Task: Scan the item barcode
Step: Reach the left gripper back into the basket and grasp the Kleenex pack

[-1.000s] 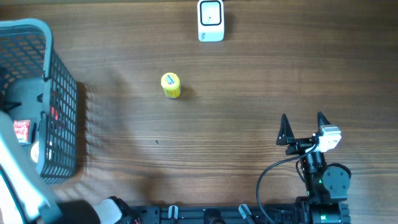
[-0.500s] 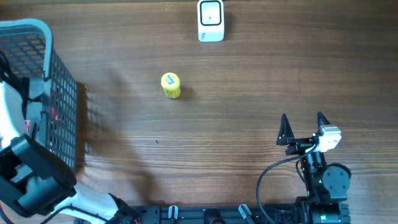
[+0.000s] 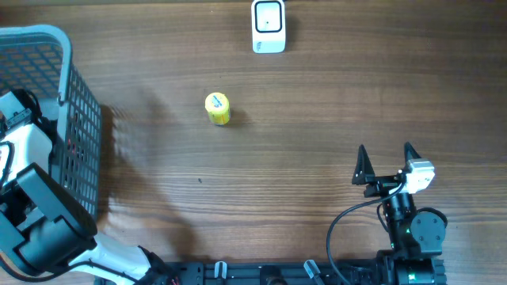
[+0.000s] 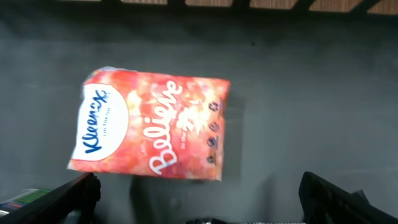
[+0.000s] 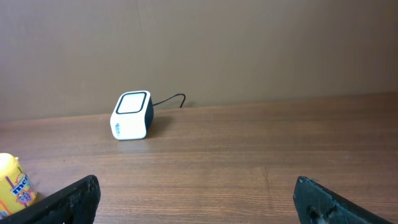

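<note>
My left gripper [image 4: 200, 190] hangs with jaws spread wide inside the basket [image 3: 79, 150], the Kleenex pack [image 4: 149, 124] lying flat at its 11 o'clock, untouched. My right gripper [image 3: 385, 150] is open too. The scanner [image 3: 268, 26] is toward its 11 o'clock, with a yellow tube [image 3: 218, 108] at the scanner's 7.

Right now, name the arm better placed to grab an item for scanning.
Left. Its open pincer hangs over the Kleenex pack lying in the basket. The right pincer, also open, is far from the basket, on the other side.
</note>
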Tool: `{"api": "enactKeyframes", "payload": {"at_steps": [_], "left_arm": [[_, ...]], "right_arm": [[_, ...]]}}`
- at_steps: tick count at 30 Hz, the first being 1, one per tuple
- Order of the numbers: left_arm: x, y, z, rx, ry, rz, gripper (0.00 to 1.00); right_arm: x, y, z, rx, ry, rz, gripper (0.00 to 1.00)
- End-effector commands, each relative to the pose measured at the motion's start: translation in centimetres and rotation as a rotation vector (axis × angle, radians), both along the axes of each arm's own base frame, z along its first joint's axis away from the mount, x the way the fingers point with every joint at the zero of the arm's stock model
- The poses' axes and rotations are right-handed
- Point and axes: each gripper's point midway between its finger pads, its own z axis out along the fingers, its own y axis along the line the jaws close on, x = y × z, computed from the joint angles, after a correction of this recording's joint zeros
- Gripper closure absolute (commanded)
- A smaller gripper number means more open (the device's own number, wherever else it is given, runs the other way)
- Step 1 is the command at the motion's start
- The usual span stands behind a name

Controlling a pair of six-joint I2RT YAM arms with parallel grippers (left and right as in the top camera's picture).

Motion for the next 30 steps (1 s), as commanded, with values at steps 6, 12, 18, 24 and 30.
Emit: {"api": "enactKeyframes", "payload": {"at_steps": [6, 12, 18, 24, 30], "left_arm": [[-2.2, -0.4, -0.8, -0.003, 0.083, 0.032, 0.00], [-2.5, -0.6, 0.5, 0.002, 0.074, 0.031, 0.00], [-2.7, -0.7, 0.8, 0.003, 0.085, 0.016, 0.00], [-3.7, -0.5, 1.0, 0.026, 0.134, 0.033, 0.00], [-3.6, 0.4, 1.7, 0.081, 0.161, 0.006, 0.00]], "right_arm": [[0.0, -0.1, 0.1, 0.016, -0.003, -0.007, 0.00], [0.0, -0.1, 0.1, 0.016, -0.003, -0.007, 0.00], [0.0, -0.1, 0.1, 0.016, -0.003, -0.006, 0.00], [0.0, -0.1, 0.1, 0.016, -0.003, -0.006, 0.00], [0.0, -0.1, 0.1, 0.016, -0.003, -0.007, 0.00]]}}
